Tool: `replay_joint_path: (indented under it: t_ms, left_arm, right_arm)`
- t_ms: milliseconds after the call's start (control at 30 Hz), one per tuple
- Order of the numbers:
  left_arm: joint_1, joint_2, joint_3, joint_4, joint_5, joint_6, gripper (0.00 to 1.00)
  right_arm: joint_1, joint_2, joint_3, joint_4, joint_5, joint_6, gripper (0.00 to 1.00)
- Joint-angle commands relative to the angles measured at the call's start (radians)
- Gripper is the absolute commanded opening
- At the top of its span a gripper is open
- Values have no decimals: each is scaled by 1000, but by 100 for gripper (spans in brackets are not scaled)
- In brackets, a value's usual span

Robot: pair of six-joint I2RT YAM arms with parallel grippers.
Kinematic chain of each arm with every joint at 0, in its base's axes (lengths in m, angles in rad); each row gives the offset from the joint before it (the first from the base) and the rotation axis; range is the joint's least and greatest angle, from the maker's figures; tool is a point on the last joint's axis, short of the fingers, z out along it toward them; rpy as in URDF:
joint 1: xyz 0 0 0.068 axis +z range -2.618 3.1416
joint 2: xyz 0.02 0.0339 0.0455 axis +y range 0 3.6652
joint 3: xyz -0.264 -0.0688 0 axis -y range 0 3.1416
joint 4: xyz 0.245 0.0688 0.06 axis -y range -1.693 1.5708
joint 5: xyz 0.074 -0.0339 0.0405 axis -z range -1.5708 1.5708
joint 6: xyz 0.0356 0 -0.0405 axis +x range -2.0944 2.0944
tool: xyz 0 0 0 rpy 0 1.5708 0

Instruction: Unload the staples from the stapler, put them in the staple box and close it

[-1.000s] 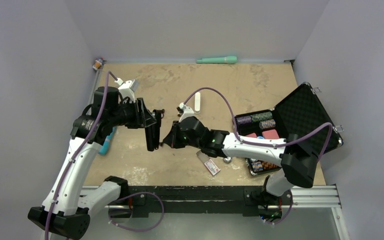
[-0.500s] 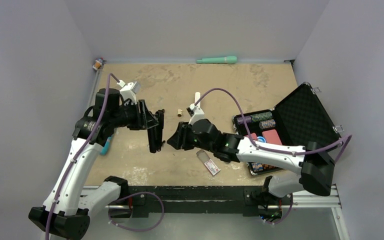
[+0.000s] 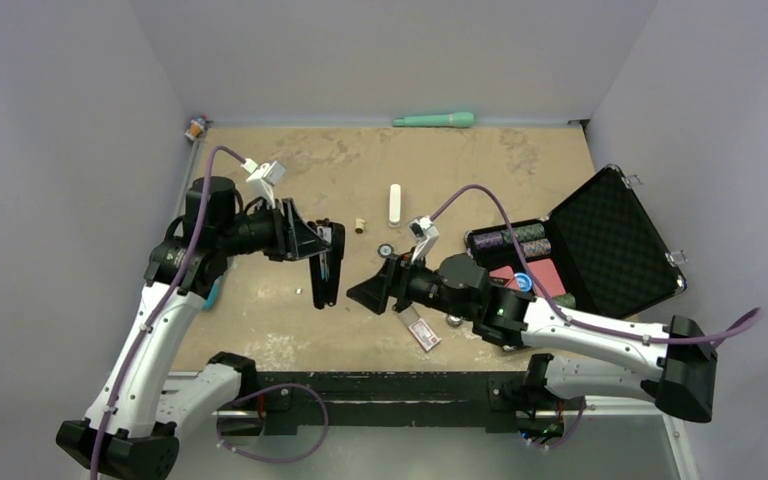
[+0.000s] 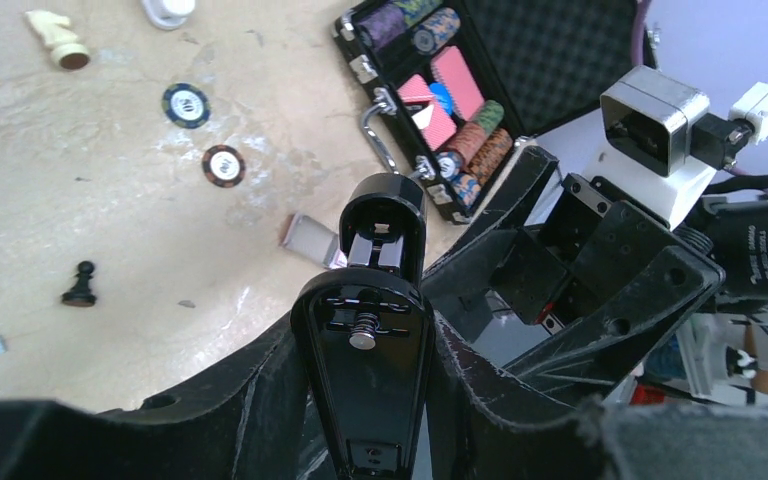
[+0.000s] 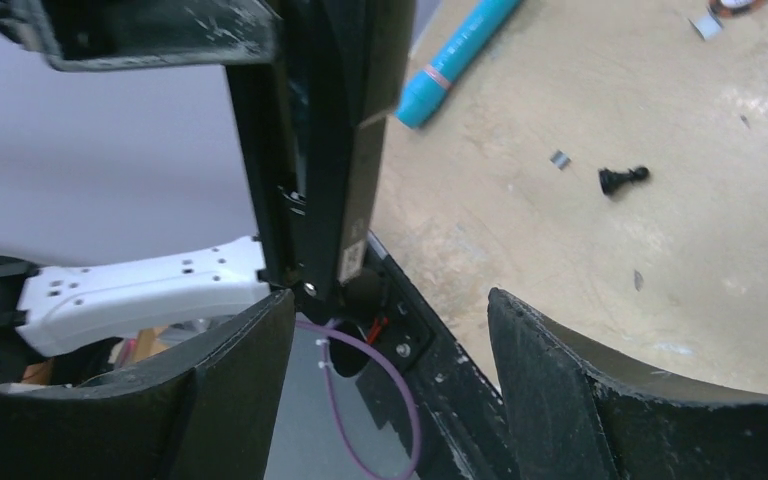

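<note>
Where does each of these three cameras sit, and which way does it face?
Top external: above and behind the arms, looking down on the table; both arms show, left gripper holding the stapler, right gripper open.
Left wrist: on the left arm, looking along its fingers past the stapler toward the right arm and chip case.
Right wrist: on the right arm, looking between its fingers at the stapler.
Both wrist views share the stapler and a black pawn.
</note>
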Motion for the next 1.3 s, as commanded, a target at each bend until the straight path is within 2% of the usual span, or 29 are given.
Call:
replay_joint_path:
  t_ms: [0, 200, 433, 900, 1100, 1267]
  left_arm:
    - [3, -35, 1, 164, 148, -109, 0]
    - [3, -62, -108, 455, 274, -338, 0]
    - [1, -81, -150, 581, 299, -457, 0]
    - [-3, -132, -221, 763, 302, -585, 0]
    - [-3, -149, -227, 766, 302, -589, 0]
    - [-3, -164, -226, 764, 302, -592, 0]
  right_arm:
    - [2, -62, -20, 118, -52, -35, 75]
    - [3, -165, -100, 230, -90, -32, 76]
    - [12, -185, -118, 286, -118, -38, 80]
    - [45, -55, 12, 323, -117, -78, 83]
    - [47, -6, 57, 333, -140, -82, 82]
    - [54, 32, 82, 345, -165, -82, 78]
